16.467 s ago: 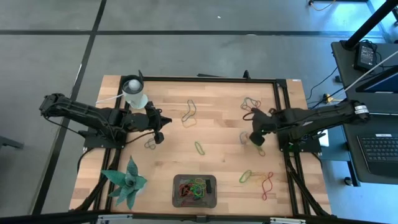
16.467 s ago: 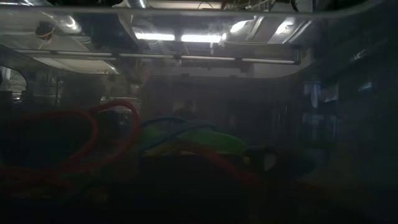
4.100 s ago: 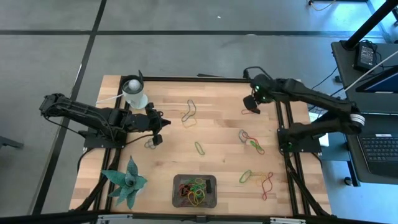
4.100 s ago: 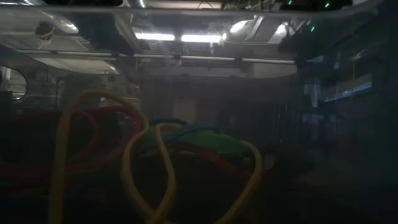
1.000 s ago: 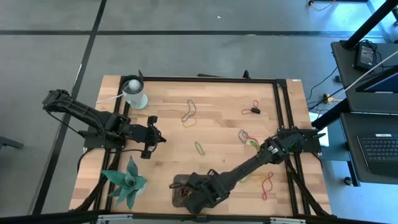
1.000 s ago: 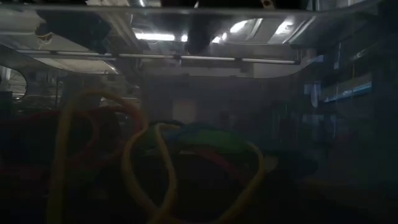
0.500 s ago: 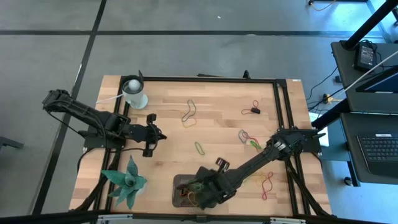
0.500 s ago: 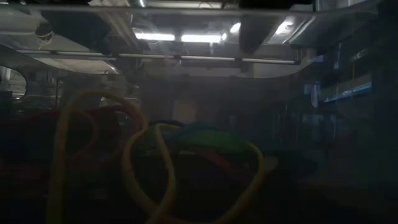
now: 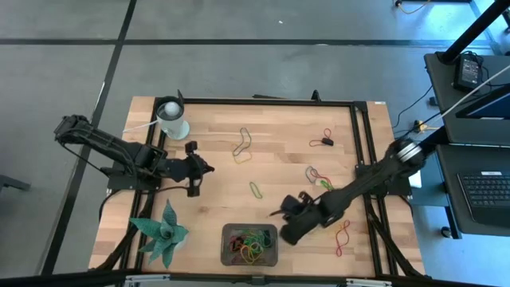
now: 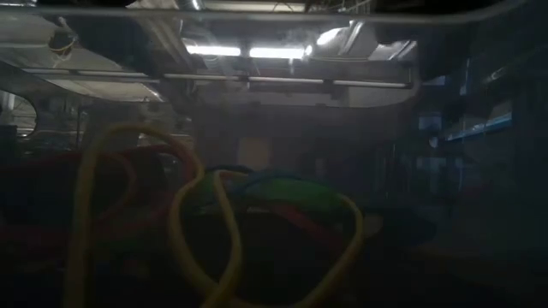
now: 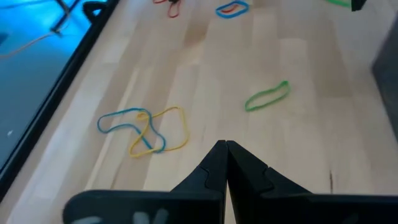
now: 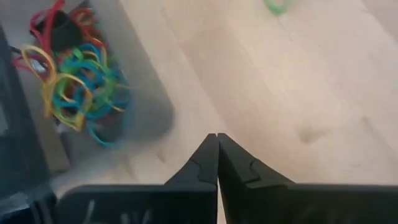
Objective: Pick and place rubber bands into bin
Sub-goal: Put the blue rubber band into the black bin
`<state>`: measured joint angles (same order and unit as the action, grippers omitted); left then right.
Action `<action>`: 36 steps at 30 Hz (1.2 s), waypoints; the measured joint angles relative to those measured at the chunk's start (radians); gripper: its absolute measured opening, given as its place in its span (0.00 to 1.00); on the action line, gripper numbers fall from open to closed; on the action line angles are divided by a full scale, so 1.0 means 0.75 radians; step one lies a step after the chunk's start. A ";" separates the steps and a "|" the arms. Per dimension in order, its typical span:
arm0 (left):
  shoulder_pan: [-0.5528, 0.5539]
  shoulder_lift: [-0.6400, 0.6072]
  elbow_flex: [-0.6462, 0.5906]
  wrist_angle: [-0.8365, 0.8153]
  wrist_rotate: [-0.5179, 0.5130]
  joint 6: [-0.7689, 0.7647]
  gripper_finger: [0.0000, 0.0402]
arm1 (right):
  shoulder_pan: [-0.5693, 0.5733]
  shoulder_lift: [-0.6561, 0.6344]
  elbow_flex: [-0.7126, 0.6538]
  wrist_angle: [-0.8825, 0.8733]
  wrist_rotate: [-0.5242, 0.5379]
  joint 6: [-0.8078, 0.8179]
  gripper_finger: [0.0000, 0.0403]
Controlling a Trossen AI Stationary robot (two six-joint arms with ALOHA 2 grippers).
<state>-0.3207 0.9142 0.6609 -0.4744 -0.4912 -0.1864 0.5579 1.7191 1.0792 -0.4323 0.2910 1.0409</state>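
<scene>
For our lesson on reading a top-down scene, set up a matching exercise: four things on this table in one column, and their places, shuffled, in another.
Things:
1. white lamp
2. green plant
3. bin
4. red rubber band

Places:
A. near edge, middle
B. far right part of the table
C. far left corner
D. near left corner

Pairs: 1-C, 2-D, 3-A, 4-B

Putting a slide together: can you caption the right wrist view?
Right hand, shut and empty, hangs over bare wood beside the grey bin piled with colourful rubber bands.
</scene>
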 joint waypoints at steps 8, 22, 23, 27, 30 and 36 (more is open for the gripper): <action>0.096 0.058 0.000 -0.011 -0.012 -0.201 0.01 | -0.028 -0.346 -0.391 -0.021 0.003 -0.345 0.00; 0.310 0.304 0.000 -0.105 0.301 -0.470 0.09 | -0.233 -0.830 -0.809 0.106 -0.163 -0.544 0.00; 0.319 0.306 0.000 -0.107 0.304 -0.472 0.10 | -0.262 -0.886 -0.858 0.167 -0.186 -0.562 0.00; 0.366 0.308 0.008 -0.113 0.303 -0.471 0.17 | -0.365 -1.119 -1.002 0.354 -0.250 -0.655 0.00; 0.414 0.306 0.024 -0.113 0.300 -0.471 0.21 | -0.441 -1.260 -1.034 0.362 -0.251 -0.705 0.00; 0.518 0.306 0.048 -0.174 0.312 -0.468 0.26 | -0.594 -1.397 -1.030 0.333 -0.241 -0.812 0.00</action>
<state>0.0674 1.1439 0.6966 -0.6051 -0.2572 -0.5373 0.1125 0.6714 0.3065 -0.1824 0.1105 0.4320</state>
